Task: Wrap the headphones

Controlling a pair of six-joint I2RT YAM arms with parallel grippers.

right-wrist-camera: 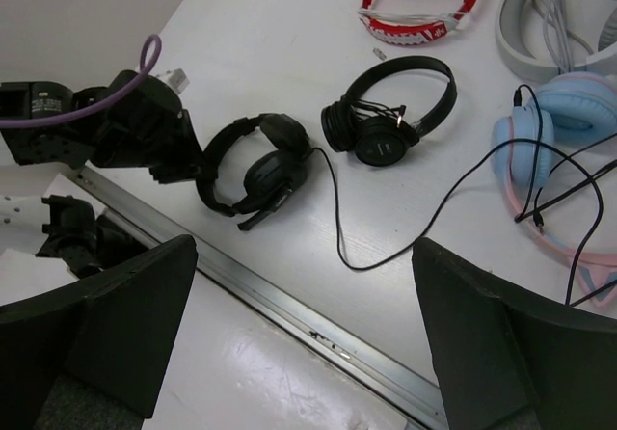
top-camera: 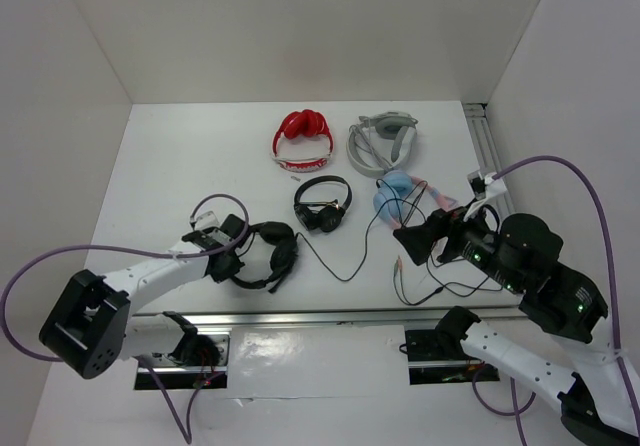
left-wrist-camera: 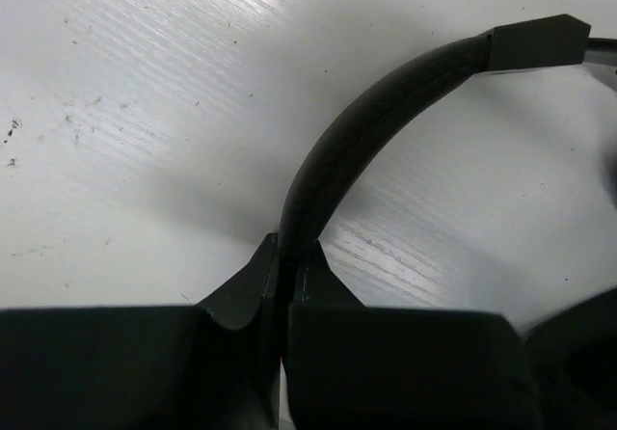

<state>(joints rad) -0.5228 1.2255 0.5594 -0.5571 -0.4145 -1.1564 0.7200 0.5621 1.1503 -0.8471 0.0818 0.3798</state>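
The large black headphones (top-camera: 272, 254) lie flat on the white table at the left front. They also show in the right wrist view (right-wrist-camera: 260, 165). My left gripper (top-camera: 238, 249) is shut on their headband (left-wrist-camera: 386, 112), which runs up between the closed fingers (left-wrist-camera: 287, 256). Their thin black cable (top-camera: 340, 266) trails right across the table in a loose curve (right-wrist-camera: 337, 228). My right gripper (top-camera: 415, 241) hangs above the table at the right, open wide and empty (right-wrist-camera: 301, 256).
A small black on-ear pair (top-camera: 323, 204) lies just behind the cable. Red headphones (top-camera: 303, 136) and a grey pair (top-camera: 382, 138) lie at the back. A blue-pink pair (top-camera: 397, 194) with tangled cables lies near my right gripper. A metal rail (top-camera: 330, 318) edges the table front.
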